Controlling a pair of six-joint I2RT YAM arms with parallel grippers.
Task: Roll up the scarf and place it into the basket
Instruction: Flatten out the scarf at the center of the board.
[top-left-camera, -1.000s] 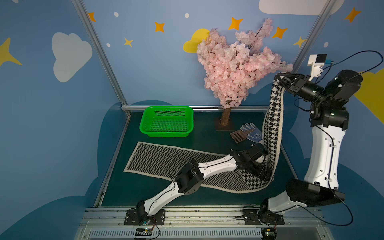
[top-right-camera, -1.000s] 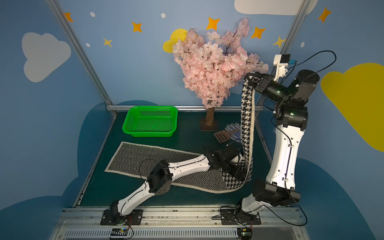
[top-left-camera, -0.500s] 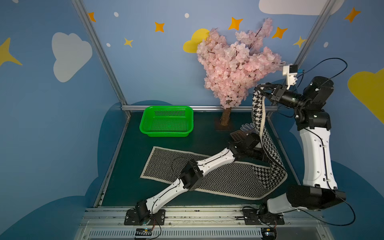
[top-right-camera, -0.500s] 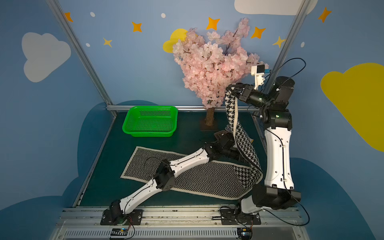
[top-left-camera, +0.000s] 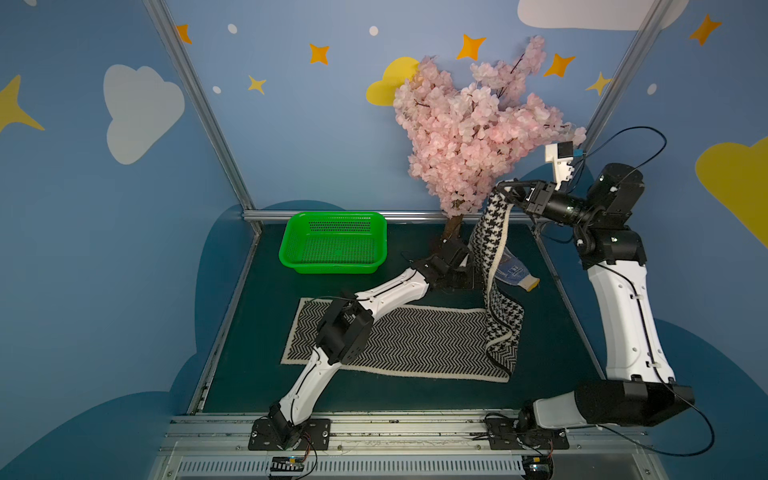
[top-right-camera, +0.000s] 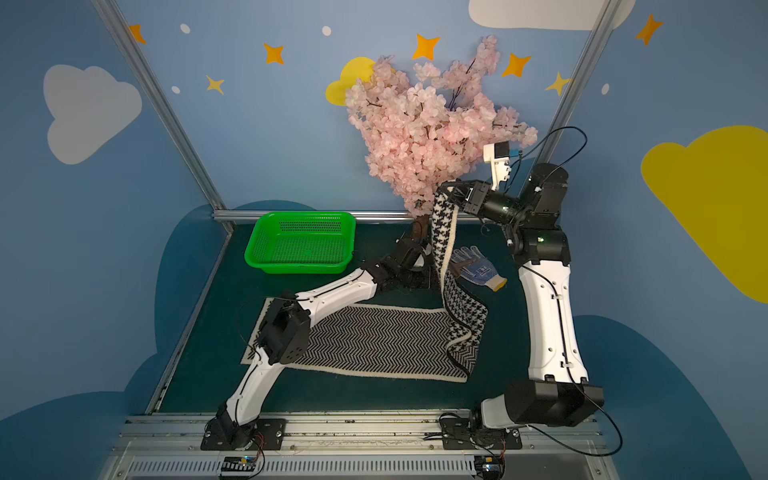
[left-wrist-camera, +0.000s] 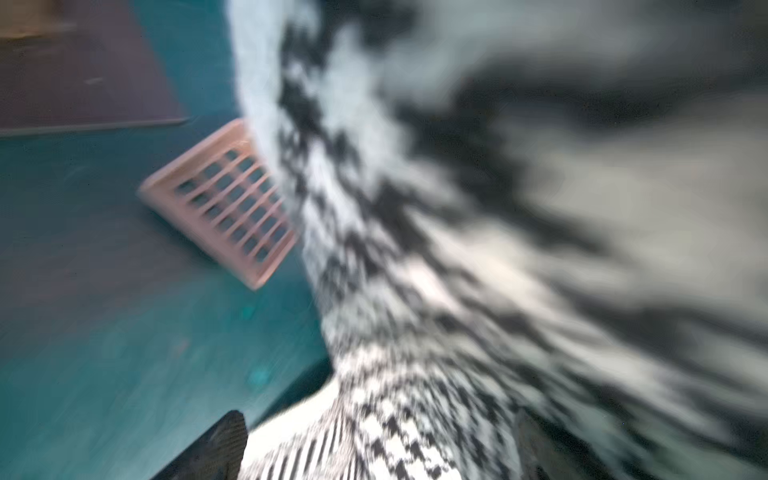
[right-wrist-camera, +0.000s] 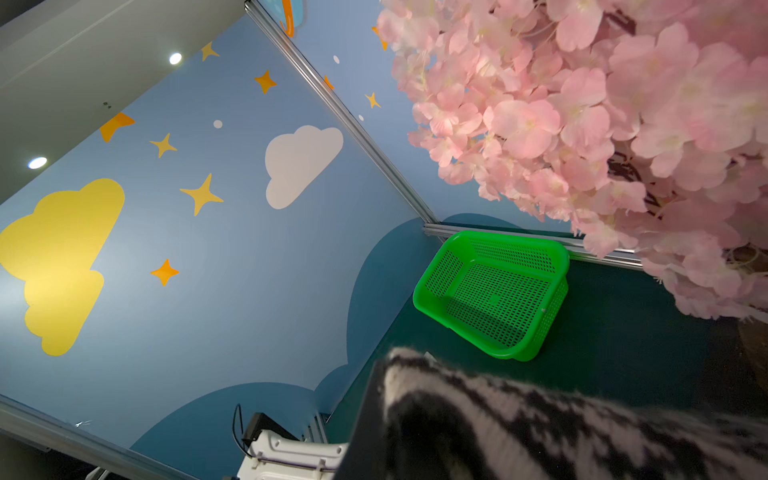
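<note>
Basket (top-left-camera: 329, 267) sits far left at the back of the mat (top-left-camera: 257, 357), empty and well apart from the cloth.

Scarf (top-left-camera: 415, 338) is in the middle. About half lies flat with the herringbone side up, long axis running left-right across the mat. At its right end it bends up, and the rest climbs as a houndstooth strip toward the back right. No roll started, judging by the flat lie.

Left gripper (top-left-camera: 460, 266) reaches over the flat part to the base of the strip, by the tree (top-left-camera: 469, 124) trunk. Its jaws are spread wide. The left wrist view is blurry but shows cloth right in front and nothing pinched.

Right gripper (top-left-camera: 509, 192) is high up, just beside the blossoms, clamped on the scarf's top end. The right wrist view shows knit bunched at the jaws.

Glove (top-right-camera: 478, 268) and scoop (left-wrist-camera: 220, 203) lie just behind the hanging strip.

Risks:
- The lifted end is close to the branches, so any swing could snag the knit or tip the tree.
- Only one end is held, so a pull could drag the flat half sideways and skew it.
- The strip could sweep the glove or scoop.
- The left jaws hold nothing, so the bend can slide.
</note>
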